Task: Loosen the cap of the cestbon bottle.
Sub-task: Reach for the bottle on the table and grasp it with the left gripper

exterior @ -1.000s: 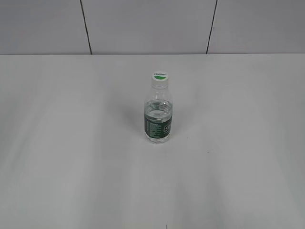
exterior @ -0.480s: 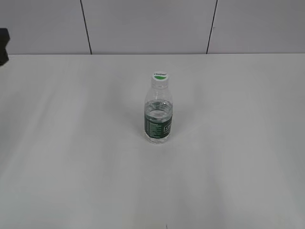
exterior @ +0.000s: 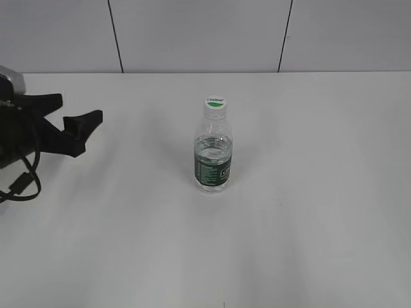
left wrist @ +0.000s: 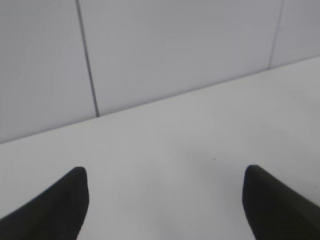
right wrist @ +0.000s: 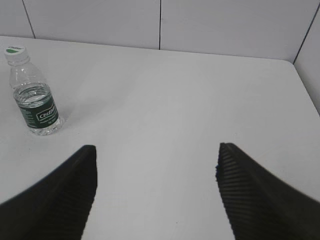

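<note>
The cestbon bottle [exterior: 212, 154] stands upright mid-table, cap [exterior: 216, 102] on, well right of the spread, empty left gripper [exterior: 72, 126] (seemingly nearer; the right gripper [right wrist: 156, 165], also spread, is unseen outside).

The bottle [exterior: 212, 154] is standing upright and alone on the table [exterior: 308, 212], with bare surface lying on every side of it and nothing touching its cap [exterior: 216, 102]. The left gripper [exterior: 72, 122] is hanging well apart to the bottle's side, jaws spread wide, with only open table lying between its fingers. The right gripper [right wrist: 156, 172], also spread wide, is facing bare tabletop, the bottle sitting far ahead to its left.
</note>
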You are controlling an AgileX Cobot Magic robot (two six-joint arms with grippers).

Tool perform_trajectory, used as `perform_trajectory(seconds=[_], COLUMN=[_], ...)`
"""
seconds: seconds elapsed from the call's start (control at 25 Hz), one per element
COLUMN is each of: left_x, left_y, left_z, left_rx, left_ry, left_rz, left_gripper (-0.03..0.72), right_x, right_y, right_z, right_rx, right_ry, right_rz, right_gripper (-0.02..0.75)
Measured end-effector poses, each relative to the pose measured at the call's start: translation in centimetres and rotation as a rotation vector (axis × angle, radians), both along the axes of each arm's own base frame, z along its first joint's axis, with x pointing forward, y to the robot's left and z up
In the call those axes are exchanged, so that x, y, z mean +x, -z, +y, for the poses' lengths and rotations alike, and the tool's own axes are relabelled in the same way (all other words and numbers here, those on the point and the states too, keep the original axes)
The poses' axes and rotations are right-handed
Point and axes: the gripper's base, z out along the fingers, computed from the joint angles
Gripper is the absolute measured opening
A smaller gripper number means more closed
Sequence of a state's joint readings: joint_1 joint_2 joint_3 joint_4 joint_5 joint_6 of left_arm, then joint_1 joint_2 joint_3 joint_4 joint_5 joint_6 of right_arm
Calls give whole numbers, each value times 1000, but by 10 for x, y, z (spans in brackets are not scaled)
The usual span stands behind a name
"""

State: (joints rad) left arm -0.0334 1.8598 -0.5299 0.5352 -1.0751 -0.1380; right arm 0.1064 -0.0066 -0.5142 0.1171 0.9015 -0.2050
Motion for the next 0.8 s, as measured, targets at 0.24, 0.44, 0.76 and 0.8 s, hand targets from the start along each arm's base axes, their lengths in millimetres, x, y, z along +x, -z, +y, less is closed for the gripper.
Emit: perform_trajectory(seconds=[0.24, 0.44, 0.76, 0.8], left_x=[26, 37, 50, 52], left_y=[21, 29, 23, 25], left_z=[-4, -13, -36, -41], left_rx=[-8, 20, 32, 32], left_ry=[169, 388, 596, 617], left_rz=[1, 12, -77, -78], left_gripper=[564, 557, 554, 554], right_x=[0, 1, 2, 2], right_y=[0, -1, 0, 0], right_z=[0, 0, 0, 0], right_rx=[1, 3, 2, 2], right_ry=[1, 2, 3, 3], right_rz=[-7, -16, -13, -14], right_gripper=[569, 569, 569, 569])
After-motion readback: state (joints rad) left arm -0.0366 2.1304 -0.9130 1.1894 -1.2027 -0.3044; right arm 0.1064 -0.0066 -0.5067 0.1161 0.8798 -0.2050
